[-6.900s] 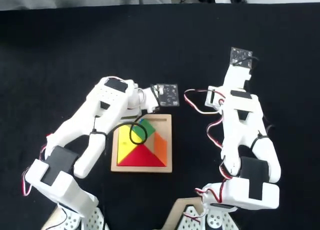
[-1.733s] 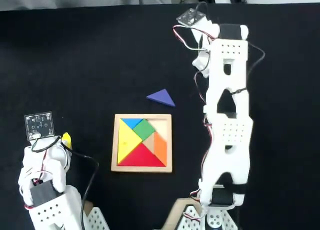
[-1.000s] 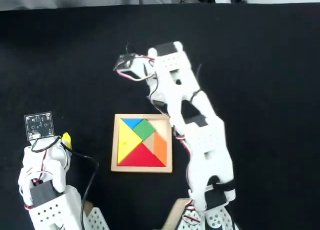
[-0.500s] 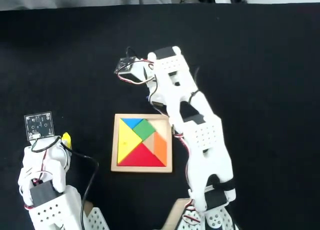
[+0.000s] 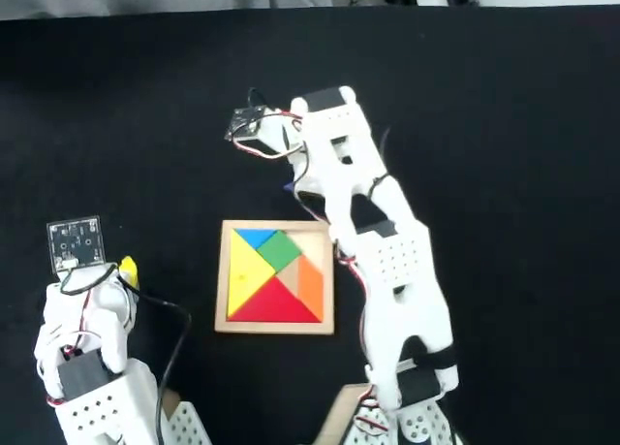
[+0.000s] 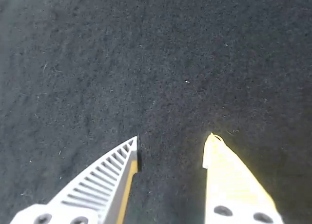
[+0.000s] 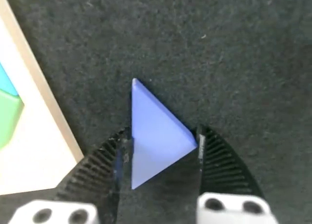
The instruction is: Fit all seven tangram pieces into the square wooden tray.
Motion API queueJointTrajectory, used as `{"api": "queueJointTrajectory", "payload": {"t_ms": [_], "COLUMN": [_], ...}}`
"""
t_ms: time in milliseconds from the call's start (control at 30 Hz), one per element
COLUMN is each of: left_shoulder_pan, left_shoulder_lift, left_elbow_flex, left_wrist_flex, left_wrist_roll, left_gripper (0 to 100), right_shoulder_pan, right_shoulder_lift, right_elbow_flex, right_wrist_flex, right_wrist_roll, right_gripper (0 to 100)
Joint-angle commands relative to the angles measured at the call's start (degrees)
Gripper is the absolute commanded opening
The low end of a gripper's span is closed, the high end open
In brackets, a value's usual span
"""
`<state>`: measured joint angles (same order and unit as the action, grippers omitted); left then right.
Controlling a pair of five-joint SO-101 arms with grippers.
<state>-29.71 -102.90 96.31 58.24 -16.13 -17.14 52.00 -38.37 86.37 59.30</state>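
Blue triangle (image 7: pixel 156 136) is lying flat on the black cloth (image 5: pixel 145 125), just outside one corner of the wooden tray (image 5: pixel 276 327), apart from its rim. Right gripper (image 7: pixel 162 133) is straddling it: one dark finger is pressing against the triangle's straight edge and the other against the opposite corner, so the grip is closing on the piece from both sides. The triangle's free point is sticking out ahead of the fingertips.

Tray rim (image 7: pixel 44 102) is running alongside the gripper in the right wrist view. Inside that rim a pale bare patch of tray floor is showing, with a green piece (image 7: pixel 7 116) at its edge.

From above, the tray is sitting mid-table holding coloured pieces: blue (image 5: pixel 257 238), green (image 5: pixel 279 249), yellow (image 5: pixel 244 275), red (image 5: pixel 274 304), orange (image 5: pixel 310 282). A gap is showing at the far corner next to the right arm (image 5: pixel 378 261), which is stretching forward past the tray's side.

Left gripper (image 6: pixel 172 138) is hanging over bare cloth with its fingers spread and nothing between them. Left arm (image 5: pixel 82 338) is sitting folded at the near corner, well apart from the tray.
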Motion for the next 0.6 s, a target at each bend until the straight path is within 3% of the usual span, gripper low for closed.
{"api": "queueJointTrajectory", "payload": {"t_ms": [0, 433, 567], "left_shoulder_pan": [0.5, 0.5, 0.5], "left_shoulder_lift": [-0.3, -0.3, -0.3], "left_elbow_flex": [1.2, 1.2, 1.2], "left_wrist_flex": [0.4, 0.4, 0.4], "left_wrist_roll": [0.4, 0.4, 0.4], "left_gripper": [22, 22, 22], "right_shoulder_pan": [0.7, 0.9, 0.6], "right_shoulder_lift": [-1.3, -10.9, -17.4], "right_elbow_flex": [-0.1, -0.2, -0.1], "right_wrist_flex": [0.4, 8.6, 13.5], "right_wrist_roll": [0.6, 0.4, -5.5], "right_gripper": [12.3, 9.3, 9.3]}}
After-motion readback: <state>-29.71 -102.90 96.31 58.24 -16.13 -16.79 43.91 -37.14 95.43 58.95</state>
